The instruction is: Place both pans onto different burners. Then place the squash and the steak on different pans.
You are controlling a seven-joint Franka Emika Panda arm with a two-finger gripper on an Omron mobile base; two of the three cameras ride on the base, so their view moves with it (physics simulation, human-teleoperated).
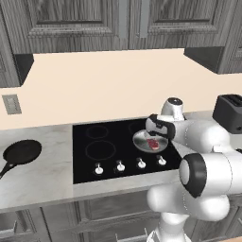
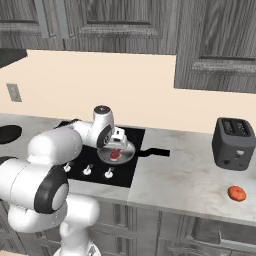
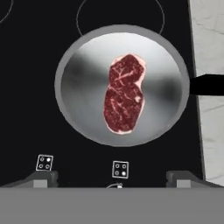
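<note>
Cooktop (image 3: 26, 87) bears silver pan (image 3: 74, 109) with steak (image 3: 124, 94); fingers (image 3: 111, 177) spread, seemingly clear above

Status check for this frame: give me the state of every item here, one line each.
Silver pan: on a cooktop burner, holding the steak.
Steak: flat in the silver pan.
Black pan: on the counter, off the cooktop.
Squash: on the counter near the toaster.
End effector: open, above the silver pan.
</note>
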